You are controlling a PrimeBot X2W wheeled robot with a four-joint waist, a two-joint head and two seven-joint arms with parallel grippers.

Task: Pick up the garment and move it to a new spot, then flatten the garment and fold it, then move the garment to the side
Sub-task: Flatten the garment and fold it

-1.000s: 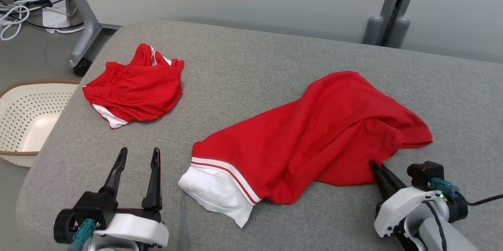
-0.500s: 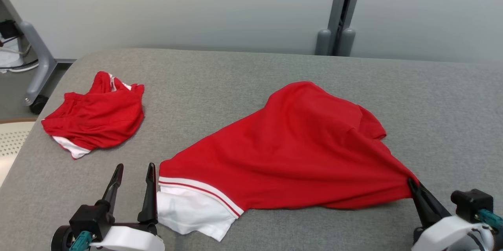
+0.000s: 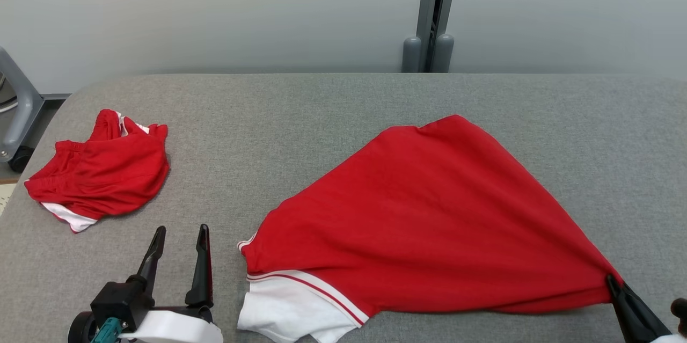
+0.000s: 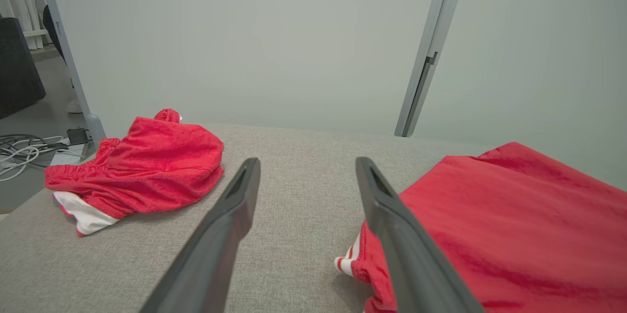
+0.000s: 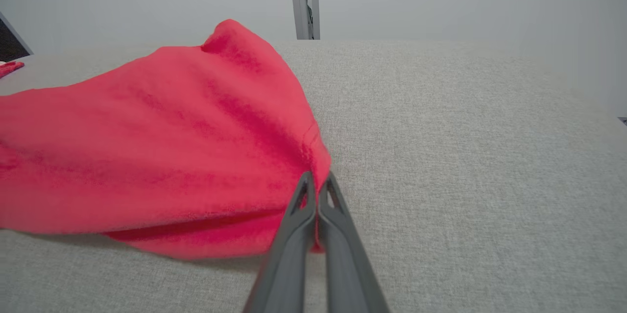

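Right gripper point(image 3: 612, 279): near right corner of the scene. Fingers are pressed together, clamped on one corner of the red garment point(image 3: 429, 214). In the right wrist view the tips pinch a bunched fold of red cloth, low over the surface.

Left gripper point(image 3: 180, 231): near left, fingers pointing far. The jaws stand apart with nothing between them. Its right finger is close to the garment's near left edge; the head view shows a strip of bare surface between them.

The red garment lies on the grey padded table point(image 3: 322, 112), from the middle to the near right. It fans out from the pinched corner to a broad left end. The cloth narrows to a point at the right gripper, with long creases running toward it. A white panel point(image 3: 290, 312) with a thin red stripe sits at its near left end.

A crumpled red garment point(image 3: 99, 171) lies at the left, well apart, with white trim at its near edge.

Beyond the table:
- a pale wall
- a grey upright post point(image 3: 432, 10) at the far edge
- a grey frame leg point(image 3: 16, 107) at far left
- cables point(image 4: 24, 149) on the floor at left
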